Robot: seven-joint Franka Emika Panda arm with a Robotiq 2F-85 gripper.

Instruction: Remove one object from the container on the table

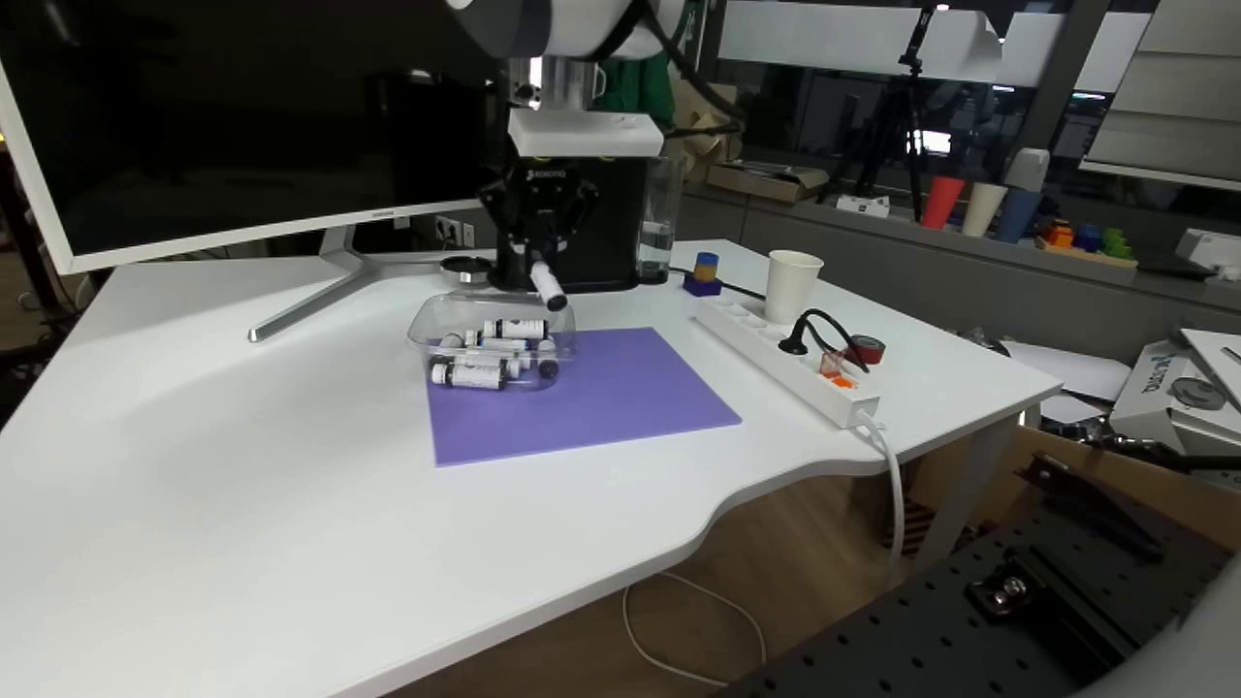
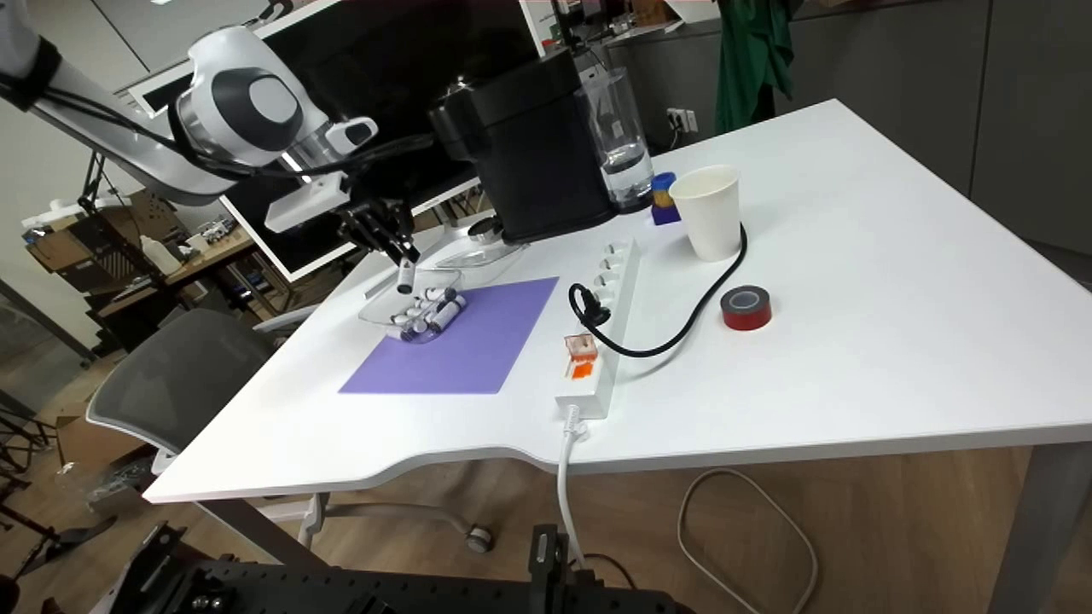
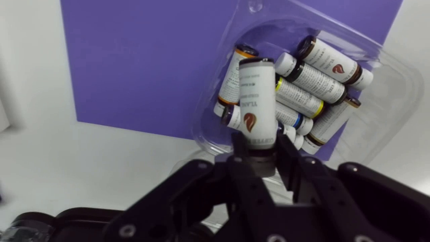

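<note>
My gripper (image 3: 258,144) is shut on a small bottle (image 3: 257,101) with a white label and dark ends. It holds the bottle near its cap, tilted, above the tray; the gripper (image 1: 540,252) and held bottle (image 1: 547,285) also show in an exterior view. The container, a low see-through tray (image 3: 404,72), lies below with several similar bottles inside, white-labelled with dark or coloured bands. The tray (image 1: 441,308) rests partly on a purple mat (image 1: 601,407) on the white table (image 1: 242,504). The held bottle hides part of the tray's contents in the wrist view.
A tall black box (image 2: 546,162) stands behind the tray, with a clear water tank (image 2: 627,162) beside it. A monitor (image 1: 242,116) stands at the back. A white power strip (image 1: 776,359), a paper cup (image 1: 793,286) and a tape roll (image 2: 746,309) lie beyond the mat.
</note>
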